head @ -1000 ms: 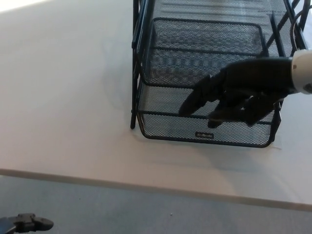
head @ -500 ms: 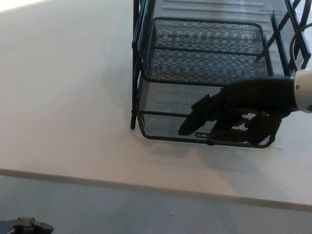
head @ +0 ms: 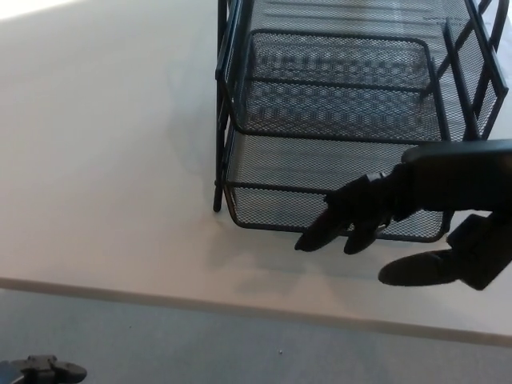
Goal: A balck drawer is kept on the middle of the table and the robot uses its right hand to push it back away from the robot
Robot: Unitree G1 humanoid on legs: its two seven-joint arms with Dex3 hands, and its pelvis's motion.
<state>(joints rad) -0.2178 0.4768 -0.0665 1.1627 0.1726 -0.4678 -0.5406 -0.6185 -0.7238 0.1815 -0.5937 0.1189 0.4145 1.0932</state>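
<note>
We are holding our right hand (head: 408, 216) with fingers (head: 320, 234) apart at the black mesh drawer's (head: 336, 172) front edge; the drawer is lying toward 12 o'clock.

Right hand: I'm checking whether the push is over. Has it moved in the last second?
Yes. The right hand has moved toward the robot, from over the drawer to its front rim.

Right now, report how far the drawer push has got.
Done: the drawer push; the bottom black mesh drawer juts out of the rack toward the robot. In hand: the right hand is open at the drawer's front rim, fingers over the edge, thumb apart. Left: drawing the right hand back from the drawer.
</note>
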